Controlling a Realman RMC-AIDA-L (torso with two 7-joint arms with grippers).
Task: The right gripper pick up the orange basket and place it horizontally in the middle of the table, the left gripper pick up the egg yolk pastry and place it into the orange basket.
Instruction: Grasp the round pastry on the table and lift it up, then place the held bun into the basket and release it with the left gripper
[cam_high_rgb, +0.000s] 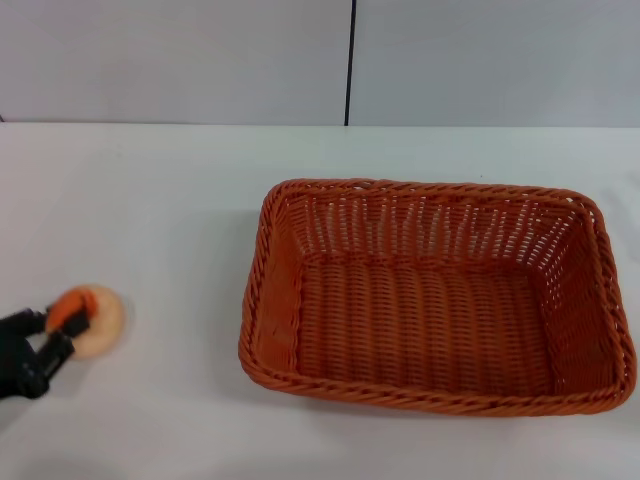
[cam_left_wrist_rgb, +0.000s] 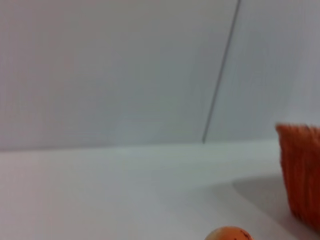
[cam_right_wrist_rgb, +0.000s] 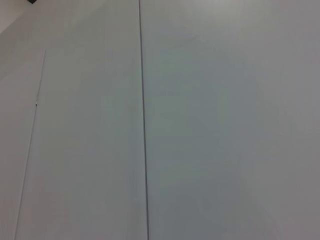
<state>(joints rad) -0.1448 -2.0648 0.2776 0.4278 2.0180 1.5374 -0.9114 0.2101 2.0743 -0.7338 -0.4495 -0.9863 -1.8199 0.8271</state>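
while the left gripper (cam_high_rgb: 62, 331) sits low at the near left edge of the table (cam_high_rgb: 160, 200), its black fingers are closed in around the egg yolk pastry (cam_high_rgb: 92, 318) — one fingertip lies over the orange top, the other against the near side, and the pastry rests on the tabletop. one pastry, one orange basket (cam_high_rgb: 437, 296): the basket lies lengthwise, well apart to the right, with nothing inside it. the left wrist view catches just the pastry's top (cam_left_wrist_rgb: 230, 234) and a basket corner (cam_left_wrist_rgb: 301, 172). the right gripper is out of sight.
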